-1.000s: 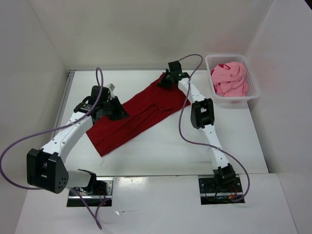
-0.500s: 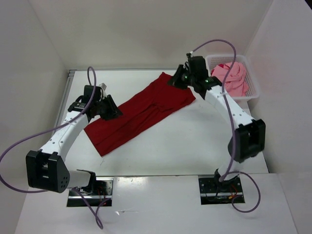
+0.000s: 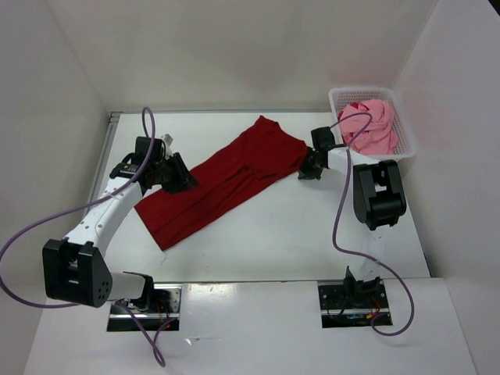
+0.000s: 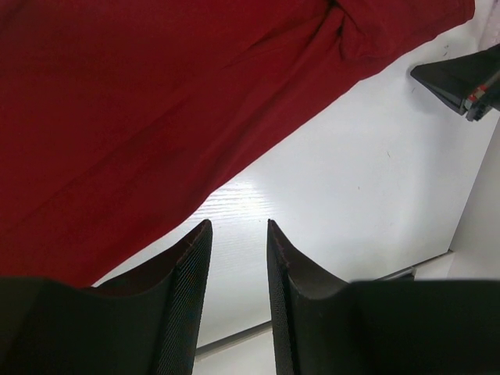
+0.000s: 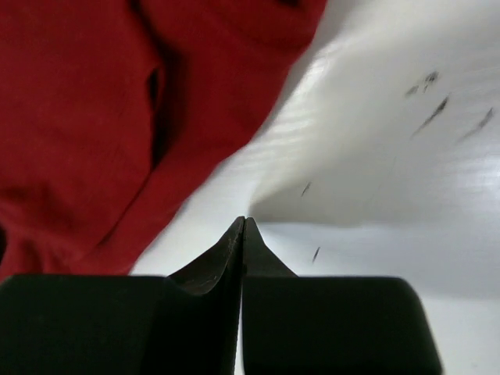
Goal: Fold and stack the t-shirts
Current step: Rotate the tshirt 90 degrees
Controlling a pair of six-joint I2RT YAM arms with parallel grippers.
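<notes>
Two shirts were observed. Nearest the arm bases, the white table (image 3: pixel 281 234) lay bare. Beyond that strip, a dark red short-sleeved cloth t-shirt (image 3: pixel 223 181) lay flat and partly folded into a long band, running diagonally from near left to far right. The left gripper (image 3: pixel 178 178) sat raised over the left part of this shirt. In its wrist view the black fingers (image 4: pixel 187 269) stood apart with nothing between them, the shirt's edge just ahead of the tips. The right gripper (image 3: pixel 307 170) was over bare table just beside the shirt's right end. Its wrist view showed the fingertips pressed together and holding nothing, clear of the cloth. Farthest back, in the right corner, a white plastic lattice basket (image 3: pixel 404 150) held a light pink cloth t-shirt (image 3: pixel 372 126), crumpled and unfolded, well apart from both grippers.
</notes>
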